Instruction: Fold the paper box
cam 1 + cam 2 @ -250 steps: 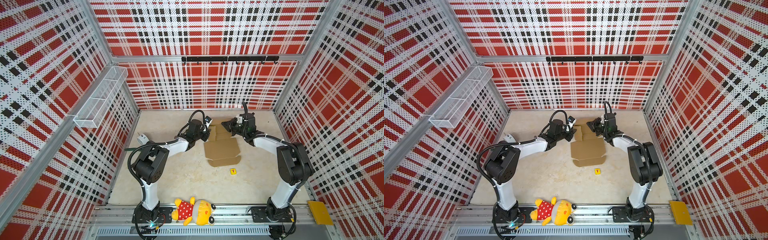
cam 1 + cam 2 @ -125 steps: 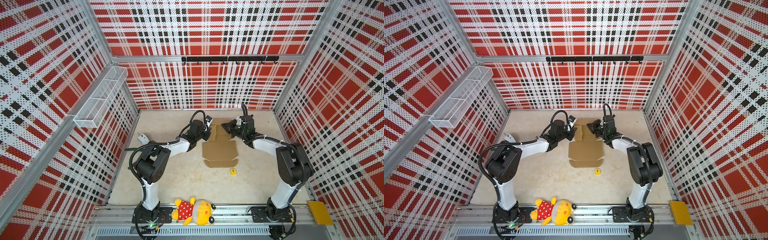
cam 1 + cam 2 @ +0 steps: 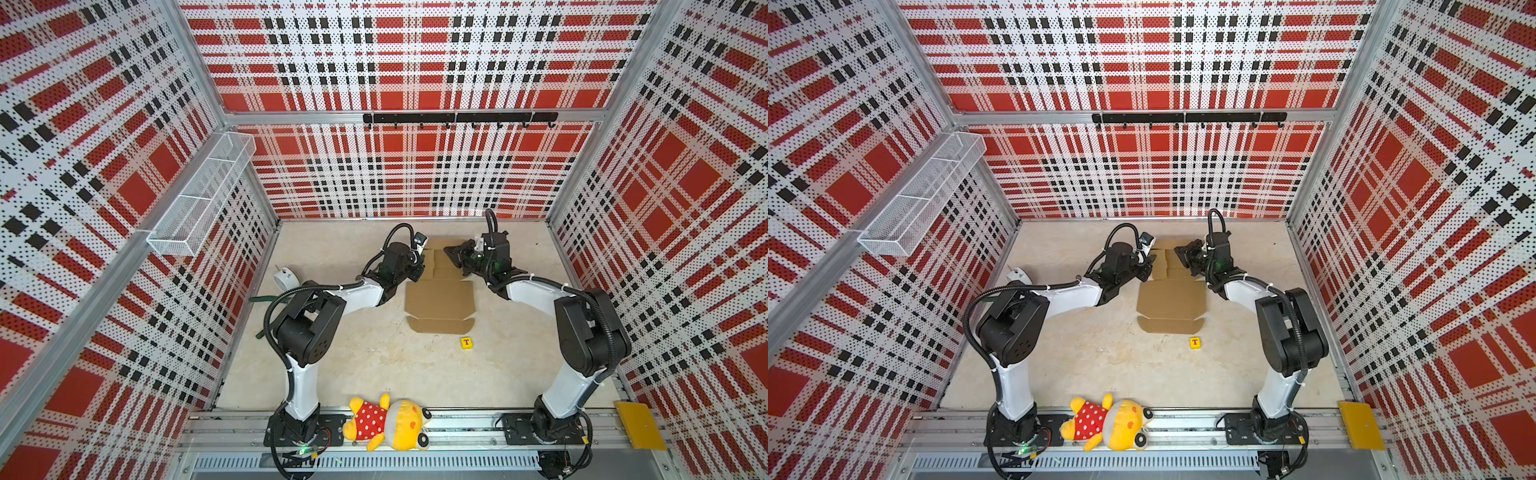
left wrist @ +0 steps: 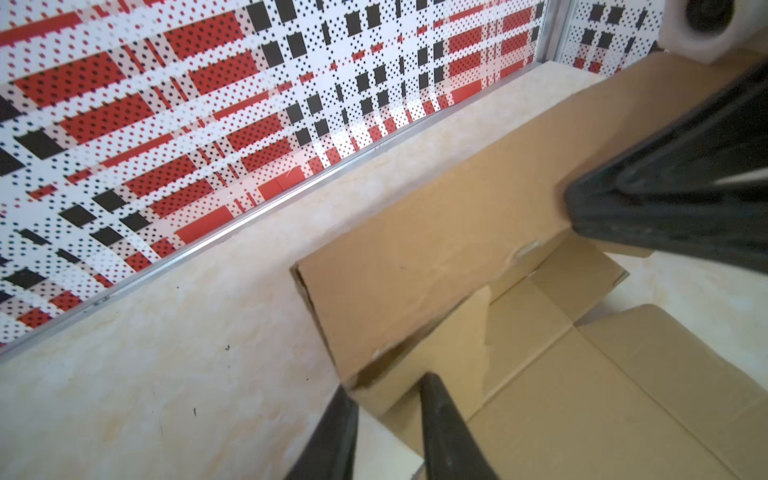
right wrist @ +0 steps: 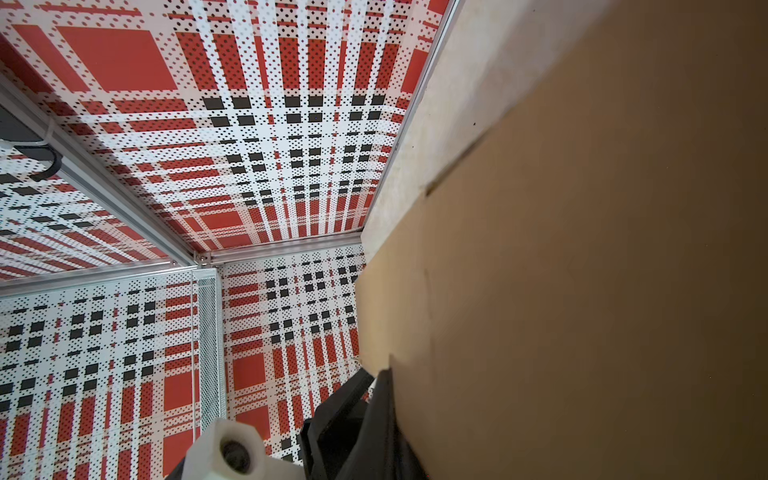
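The left gripper [image 4: 386,399] is part open at the raised left flap of the paper box [image 3: 439,300], which lies mid-table toward the back wall. The right gripper [image 3: 453,254], its fingers [image 5: 365,399] pressed together, rests against the box's right flap, gripping nothing.

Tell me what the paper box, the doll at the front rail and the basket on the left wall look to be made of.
Paper box: plain brown cardboard, matte, with creases and cut flaps; an exposed raw edge shows in the left wrist view.
Doll: soft fabric, probably stuffed; yellow, with a red white-dotted dress.
Basket: white mesh on a thin frame, probably painted metal.
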